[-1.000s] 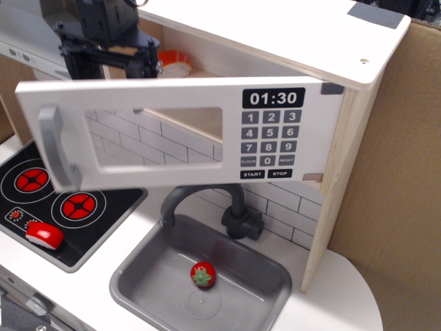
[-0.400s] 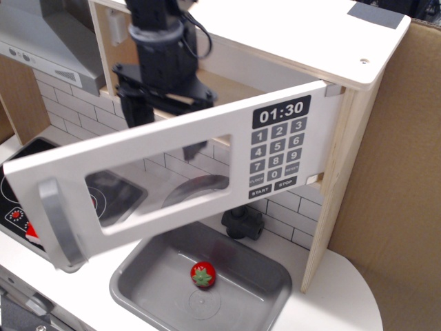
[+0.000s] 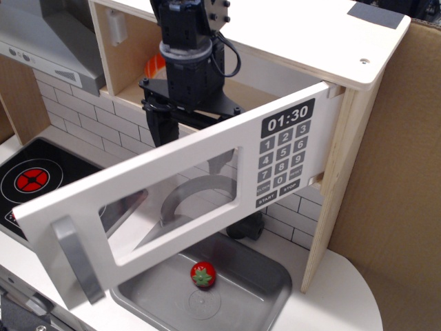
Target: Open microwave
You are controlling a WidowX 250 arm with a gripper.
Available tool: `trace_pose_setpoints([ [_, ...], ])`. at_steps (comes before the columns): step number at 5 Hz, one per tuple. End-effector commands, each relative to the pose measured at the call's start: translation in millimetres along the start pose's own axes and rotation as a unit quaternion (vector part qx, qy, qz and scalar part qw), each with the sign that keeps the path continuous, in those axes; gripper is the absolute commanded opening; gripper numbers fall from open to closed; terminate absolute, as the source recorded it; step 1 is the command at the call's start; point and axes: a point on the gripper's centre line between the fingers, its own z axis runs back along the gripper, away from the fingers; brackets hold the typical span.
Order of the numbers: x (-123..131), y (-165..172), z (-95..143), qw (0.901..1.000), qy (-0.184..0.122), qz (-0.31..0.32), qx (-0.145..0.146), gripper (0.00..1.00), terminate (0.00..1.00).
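Since a second ago the door (image 3: pixel 172 207) has swung much further out toward me; its handle end has dropped from upper left to the near left corner, and my arm has shifted right, now standing behind the door's top edge instead of at the far left.

The microwave (image 3: pixel 289 41) sits at the upper right, a white box with a pale wooden side panel, hinged on its right. Its door hangs wide open, angled out over the sink (image 3: pixel 269 283). The grey bar handle (image 3: pixel 77 258) is at the near left end of the door. The black clock display (image 3: pixel 287 117) reads 01:30, with the grey keypad (image 3: pixel 281 162) below it.

My gripper (image 3: pixel 185 131) is black and points down just behind the door's upper edge. I see one finger (image 3: pixel 157 127) on the left, and the tip of the other shows through the door's window, so they are spread well apart.

Through the clear window I see the grey tap (image 3: pixel 189 193). A red strawberry (image 3: pixel 202 274) lies in the sink. The hob (image 3: pixel 41 183) with a red ring is at the left, and something orange (image 3: pixel 154 66) sits inside the cavity.
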Motion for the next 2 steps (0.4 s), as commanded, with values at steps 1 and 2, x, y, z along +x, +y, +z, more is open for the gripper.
trace_pose_setpoints([
  [1, 0.6, 3.1, 16.1, 0.9995, -0.032, 0.003, -0.007, 1.00, 0.00],
  [2, 0.6, 3.1, 16.1, 0.9995, -0.032, 0.003, -0.007, 1.00, 1.00],
])
